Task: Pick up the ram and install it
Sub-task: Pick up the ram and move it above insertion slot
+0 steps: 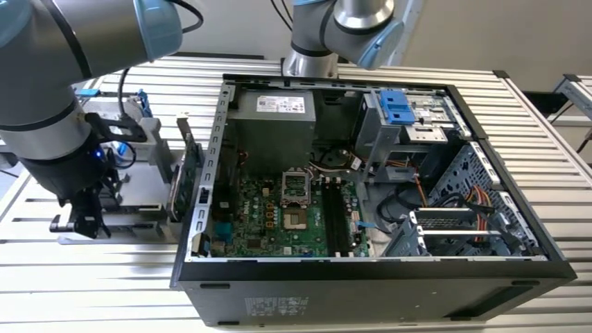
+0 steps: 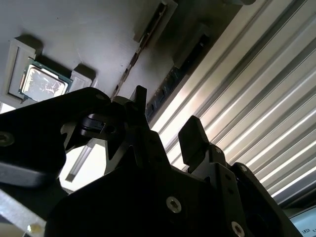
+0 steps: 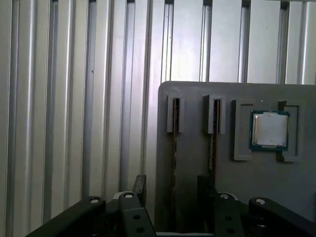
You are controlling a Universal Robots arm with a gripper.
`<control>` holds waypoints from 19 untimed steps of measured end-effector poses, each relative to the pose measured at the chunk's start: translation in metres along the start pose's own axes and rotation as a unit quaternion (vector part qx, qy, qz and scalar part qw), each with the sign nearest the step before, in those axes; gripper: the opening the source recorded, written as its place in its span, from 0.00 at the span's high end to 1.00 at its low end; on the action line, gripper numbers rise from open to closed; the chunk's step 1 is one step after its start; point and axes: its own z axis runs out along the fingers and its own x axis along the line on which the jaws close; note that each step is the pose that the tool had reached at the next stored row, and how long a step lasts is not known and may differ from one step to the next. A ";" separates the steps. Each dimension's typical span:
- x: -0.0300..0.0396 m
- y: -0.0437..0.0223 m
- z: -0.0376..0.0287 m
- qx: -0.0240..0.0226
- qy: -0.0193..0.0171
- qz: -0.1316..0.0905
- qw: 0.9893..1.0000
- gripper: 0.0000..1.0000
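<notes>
Over two ram sticks point(image 3: 175, 148) point(image 3: 212, 148) near one processor point(image 3: 269, 129), the tool point(image 3: 172, 190) hangs spread.

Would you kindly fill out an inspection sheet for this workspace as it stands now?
Surface: slatted metal table carrying an open computer case and a grey tray.
Job's things: ram edge-on in a tray slot; second stick in the next slot.
Clutter: processor in the tray; green card beside the case.
Gripper: the gripper is open over the tray, fingers straddling the ram's line.
Cables: orange leads inside the case.
Surroundings: plain wall behind.
</notes>
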 end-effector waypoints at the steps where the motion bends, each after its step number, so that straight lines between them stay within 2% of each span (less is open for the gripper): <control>1: 0.0000 -0.0001 0.0012 0.000 0.000 0.000 1.000 0.00; 12: -0.0003 -0.0017 0.0154 0.000 0.000 0.002 1.000 0.00; 19: -0.0009 -0.0023 0.0194 0.000 0.000 0.002 1.000 0.00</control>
